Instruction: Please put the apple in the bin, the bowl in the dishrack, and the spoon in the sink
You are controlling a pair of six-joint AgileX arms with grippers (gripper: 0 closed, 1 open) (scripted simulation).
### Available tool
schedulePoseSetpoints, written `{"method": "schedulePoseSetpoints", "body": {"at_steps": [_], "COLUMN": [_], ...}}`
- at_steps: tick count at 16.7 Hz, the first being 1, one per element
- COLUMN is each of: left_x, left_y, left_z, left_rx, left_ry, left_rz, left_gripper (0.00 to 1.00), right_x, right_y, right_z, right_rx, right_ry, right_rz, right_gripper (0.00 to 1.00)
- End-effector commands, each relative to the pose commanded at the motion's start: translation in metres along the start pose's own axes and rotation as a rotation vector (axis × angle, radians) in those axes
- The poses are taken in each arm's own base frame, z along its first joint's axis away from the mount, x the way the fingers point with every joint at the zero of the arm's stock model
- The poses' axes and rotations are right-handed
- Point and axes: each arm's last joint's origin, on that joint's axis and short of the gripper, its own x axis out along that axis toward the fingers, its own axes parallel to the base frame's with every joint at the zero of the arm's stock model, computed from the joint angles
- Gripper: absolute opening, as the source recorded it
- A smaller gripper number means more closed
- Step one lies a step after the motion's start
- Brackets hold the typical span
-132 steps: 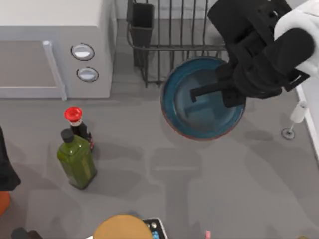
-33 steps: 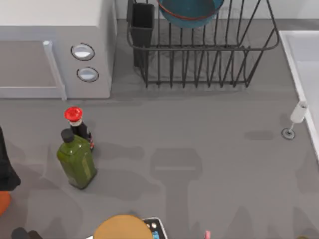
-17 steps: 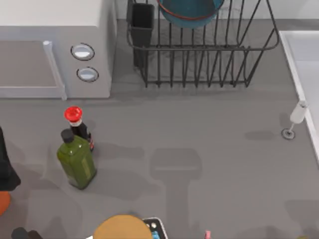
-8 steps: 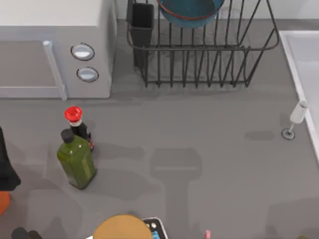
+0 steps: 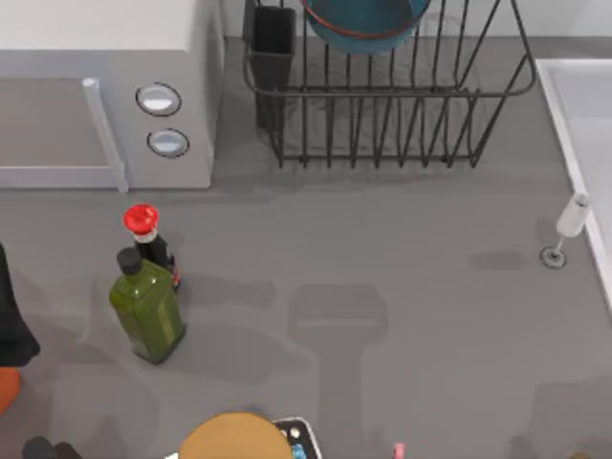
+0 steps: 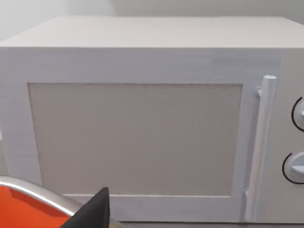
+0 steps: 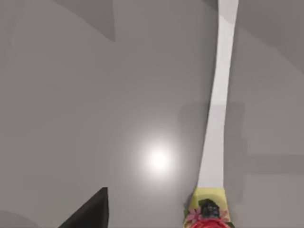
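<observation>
The blue bowl (image 5: 365,21) rests inside the black wire dishrack (image 5: 382,96) at the back. The pale sink (image 5: 585,115) runs along the right edge. In the right wrist view a slim white handle with a yellow and red flowered end, seemingly the spoon (image 7: 217,118), lies flat on the grey counter. A dark part of my right gripper (image 7: 90,211) shows beside it, apart from it. My left arm (image 5: 10,325) is parked at the left edge, and its gripper (image 6: 95,211) faces the microwave. The apple is out of view.
A white microwave (image 5: 96,96) fills the back left. A green bottle (image 5: 148,306) and a red-capped bottle (image 5: 143,229) stand at the left. An orange vessel with a metal rim (image 6: 23,209), perhaps the bin, sits by the left gripper. A tan round object (image 5: 234,438) lies at the front edge.
Earlier my right gripper held the bowl in front of the dishrack. The bowl now sits in the rack and the right arm has left the top view. Shadows at the front right have shifted slightly.
</observation>
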Motion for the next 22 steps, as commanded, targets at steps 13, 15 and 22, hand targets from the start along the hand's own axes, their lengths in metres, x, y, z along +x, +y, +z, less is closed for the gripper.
{"method": "schedulePoseSetpoints", "body": {"at_steps": [13, 15, 22], "left_x": [0.0, 0.0, 0.0], "left_y": [0.0, 0.0, 0.0], "left_z": [0.0, 0.0, 0.0], "left_rx": [0.0, 0.0, 0.0], "left_ry": [0.0, 0.0, 0.0], "left_rz": [0.0, 0.0, 0.0], "left_gripper": [1.0, 1.0, 1.0], "right_x": [0.083, 0.083, 0.083], "right_y": [0.002, 0.002, 0.002], "right_z": [0.001, 0.001, 0.001], "right_rx": [0.0, 0.0, 0.0], "right_ry": [0.004, 0.004, 0.004], "right_rz": [-0.004, -0.004, -0.004], "right_gripper": [1.0, 0.85, 0.32]}}
